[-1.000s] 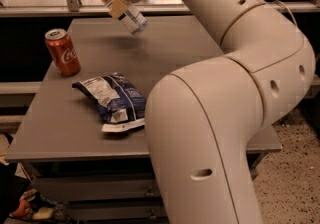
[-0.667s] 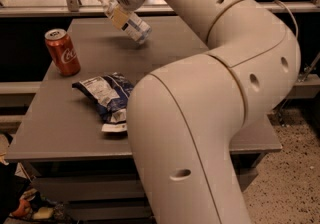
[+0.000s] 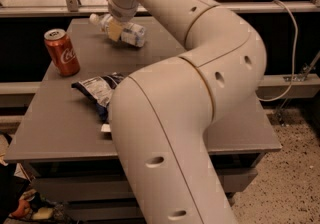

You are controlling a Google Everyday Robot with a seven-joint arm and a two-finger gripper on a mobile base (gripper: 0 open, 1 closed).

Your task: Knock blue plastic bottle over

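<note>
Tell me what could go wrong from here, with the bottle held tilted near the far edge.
1. The bottle is held tilted in the hand, just over the table near its far edge. Once let go, it might roll off the back.
2. The can stands upright nearby, to the left of the bottle. A leftward sweep of the hand could knock it over too.

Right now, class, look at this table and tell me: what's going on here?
A robot arm reaches across the table to its far edge, with its claw right at the bottle. The bottle is held nearly on its side, cap pointing left, as the claw lays it down. The can stands upright at the left, and the snack bag lies nearer the middle, partly hidden behind the arm.
</note>
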